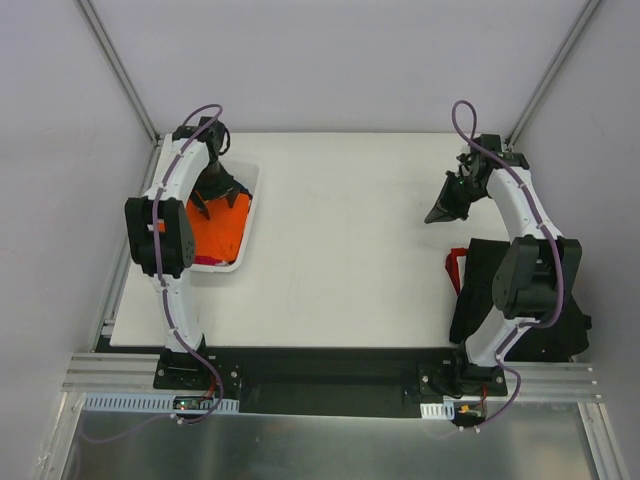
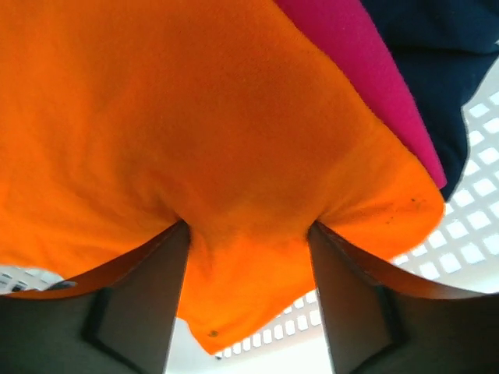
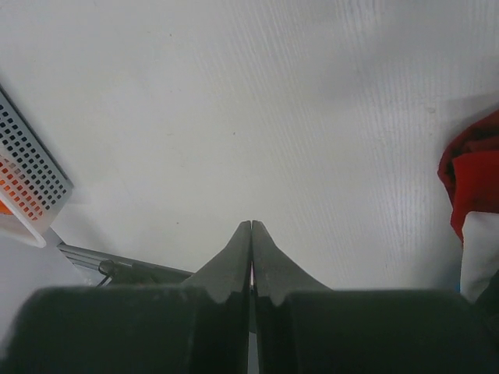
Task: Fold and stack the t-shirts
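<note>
The bright orange t-shirt (image 1: 218, 232) lies crumpled in the white lattice basket (image 1: 250, 205) at the left. My left gripper (image 1: 218, 196) is down in the basket; in the left wrist view it (image 2: 248, 226) stands open, both fingertips pressed into the orange t-shirt (image 2: 195, 132) with a fold of cloth between them. A magenta-pink t-shirt (image 2: 366, 70) and a dark one (image 2: 437, 62) lie beside the orange one. A black t-shirt (image 1: 492, 280) over red and white cloth lies at the right. My right gripper (image 1: 441, 212) hovers shut and empty (image 3: 251, 224) over bare table.
The basket's lattice wall (image 2: 475, 241) shows close behind the left fingers, and its corner (image 3: 31, 183) shows in the right wrist view. Folded red cloth lies at that view's right edge. The right arm's elbow hangs over the black shirt.
</note>
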Robot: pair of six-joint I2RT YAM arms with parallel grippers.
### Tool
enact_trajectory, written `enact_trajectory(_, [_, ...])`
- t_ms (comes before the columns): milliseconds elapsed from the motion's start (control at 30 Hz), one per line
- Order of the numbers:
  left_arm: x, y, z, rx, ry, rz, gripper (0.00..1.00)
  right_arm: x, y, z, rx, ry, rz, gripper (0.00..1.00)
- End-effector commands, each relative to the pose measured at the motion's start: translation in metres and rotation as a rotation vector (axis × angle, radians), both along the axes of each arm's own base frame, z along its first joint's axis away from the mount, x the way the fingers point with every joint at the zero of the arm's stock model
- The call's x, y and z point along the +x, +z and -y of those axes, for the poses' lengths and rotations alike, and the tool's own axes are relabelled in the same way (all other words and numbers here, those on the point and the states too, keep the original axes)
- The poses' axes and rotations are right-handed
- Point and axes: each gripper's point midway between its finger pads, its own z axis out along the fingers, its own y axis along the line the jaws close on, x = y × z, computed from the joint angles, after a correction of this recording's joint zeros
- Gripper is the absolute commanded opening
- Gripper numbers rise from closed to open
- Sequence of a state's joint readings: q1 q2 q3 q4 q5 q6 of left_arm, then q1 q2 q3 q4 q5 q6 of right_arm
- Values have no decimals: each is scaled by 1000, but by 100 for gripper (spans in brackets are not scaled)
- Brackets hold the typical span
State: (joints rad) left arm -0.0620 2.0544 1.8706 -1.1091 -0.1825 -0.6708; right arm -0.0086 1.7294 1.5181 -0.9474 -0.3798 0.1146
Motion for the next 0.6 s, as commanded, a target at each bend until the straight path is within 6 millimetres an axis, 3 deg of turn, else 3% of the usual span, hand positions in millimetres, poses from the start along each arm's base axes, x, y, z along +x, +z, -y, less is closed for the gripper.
enact_trajectory(0, [18, 5, 10, -51, -51, 49, 57, 16, 14, 3, -21, -5, 25, 3])
enact_trajectory(33, [21, 7, 10, -52, -56, 58, 55, 20, 12, 3, -20, -9, 21, 3])
enact_trajectory(133, [25, 7, 8, -59, -48, 65, 26, 33, 12, 2, -16, -21, 24, 3])
enact_trajectory(167, [25, 7, 7, -63, -43, 64, 0, 36, 12, 1, -13, -25, 25, 3])
enact_trajectory(267, [29, 7, 6, -64, -38, 68, 0, 47, 11, -1, -3, -36, 25, 3])
enact_trajectory(367, [37, 21, 9, -80, -32, 115, 0, 51, 9, -8, -3, -23, 19, 3])
enact_trajectory(567, [59, 75, 29, -184, -61, 294, 0, 43, -11, -17, -25, 13, -41, 3])
